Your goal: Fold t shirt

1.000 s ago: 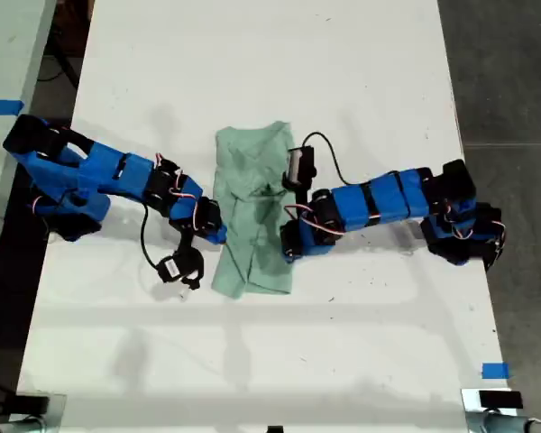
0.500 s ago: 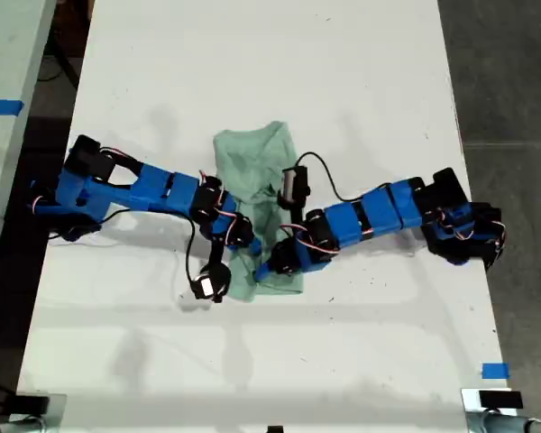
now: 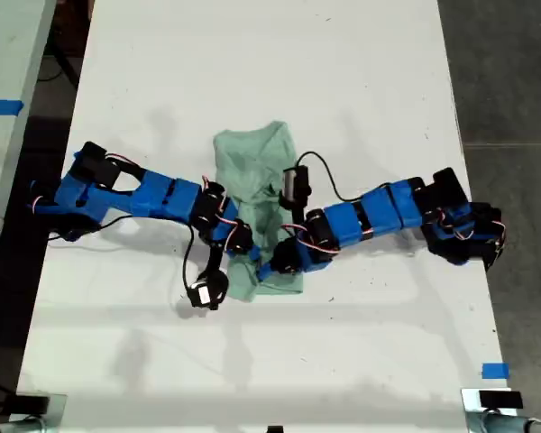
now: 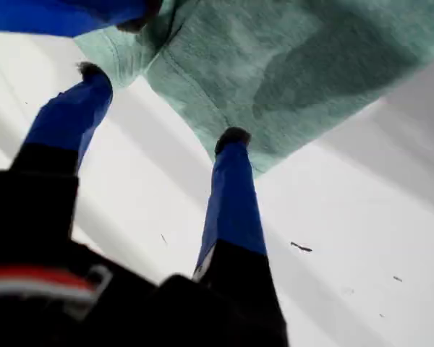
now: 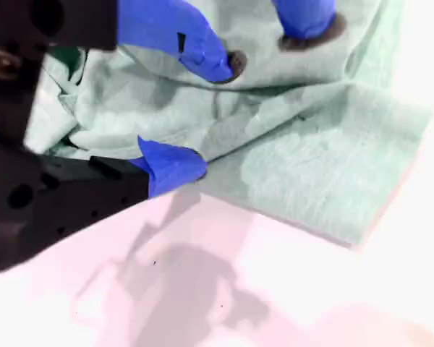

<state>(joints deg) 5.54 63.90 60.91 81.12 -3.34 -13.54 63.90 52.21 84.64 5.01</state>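
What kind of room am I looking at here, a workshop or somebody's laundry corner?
Most likely a robotics lab or test bench, not a laundry. A bare white table holds only one t shirt, two small blue arms work it, and blue tape marks the tabletop above a grey floor.

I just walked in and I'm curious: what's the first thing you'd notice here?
Two bright blue arms reach in from the exterior view's left and right and meet over a rumpled mint-green t shirt in the middle of the white table. My first gripper hangs open at the shirt's edge, and my second gripper sits open on the fabric.
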